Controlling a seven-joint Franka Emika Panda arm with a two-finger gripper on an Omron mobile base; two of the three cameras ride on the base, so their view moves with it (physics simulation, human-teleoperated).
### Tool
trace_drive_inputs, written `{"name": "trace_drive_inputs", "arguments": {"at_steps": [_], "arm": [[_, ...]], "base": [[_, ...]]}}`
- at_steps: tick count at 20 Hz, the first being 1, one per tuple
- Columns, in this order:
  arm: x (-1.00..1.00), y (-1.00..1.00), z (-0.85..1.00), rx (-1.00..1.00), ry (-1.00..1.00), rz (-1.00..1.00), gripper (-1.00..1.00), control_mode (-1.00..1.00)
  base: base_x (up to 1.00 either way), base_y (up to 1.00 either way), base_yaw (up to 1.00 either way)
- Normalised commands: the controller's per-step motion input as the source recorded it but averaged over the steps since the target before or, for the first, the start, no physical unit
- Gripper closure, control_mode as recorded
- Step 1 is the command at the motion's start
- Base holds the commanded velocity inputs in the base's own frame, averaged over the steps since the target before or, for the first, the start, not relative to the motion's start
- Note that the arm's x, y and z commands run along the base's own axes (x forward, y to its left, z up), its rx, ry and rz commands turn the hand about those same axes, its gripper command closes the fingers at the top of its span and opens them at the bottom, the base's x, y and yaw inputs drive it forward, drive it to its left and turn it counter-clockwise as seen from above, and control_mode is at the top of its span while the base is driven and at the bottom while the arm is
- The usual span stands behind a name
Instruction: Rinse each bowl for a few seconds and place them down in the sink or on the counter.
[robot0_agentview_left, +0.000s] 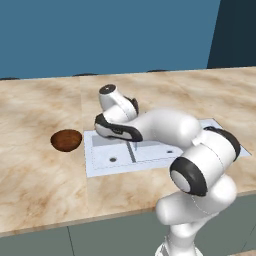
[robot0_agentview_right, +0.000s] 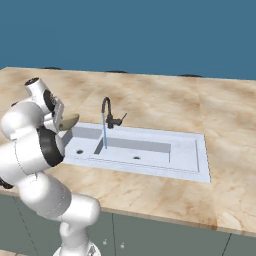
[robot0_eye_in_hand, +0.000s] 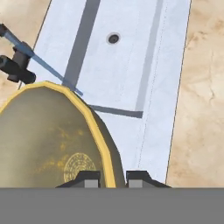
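Fingertips of my gripper pinch the olive-gold bowl by its rim, held above the sink. Water stream runs just beside it; next I'd slide it under. Brown bowl waits on the counter.

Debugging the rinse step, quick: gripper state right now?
Gripper: shut on the olive bowl, fingers pinching its rim, held over the sink.

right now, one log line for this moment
gripper: shut on olive-gold bowl | over sink | faucet running | brown bowl on counter
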Motion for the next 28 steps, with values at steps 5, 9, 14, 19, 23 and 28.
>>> {"name": "trace_drive_inputs", "arguments": {"at_steps": [5,9,14,19,23,28], "arm": [[-0.28,0.30,0.05,0.05,0.02,0.35,1.00,-1.00],[-0.26,0.28,0.00,0.09,0.03,0.35,1.00,-1.00],[-0.28,0.56,0.00,0.02,0.00,0.30,1.00,-1.00],[-0.28,0.72,0.00,-0.01,0.00,0.26,1.00,-1.00],[-0.09,0.67,-0.05,0.00,0.00,0.11,1.00,-1.00],[-0.10,0.53,-0.17,-0.03,0.00,0.08,1.00,-1.00]], "base": [[0.00,0.00,0.00],[0.00,0.00,0.00],[0.00,0.00,0.00],[0.00,0.00,0.00],[0.00,0.00,0.00],[0.00,0.00,0.00]]}}
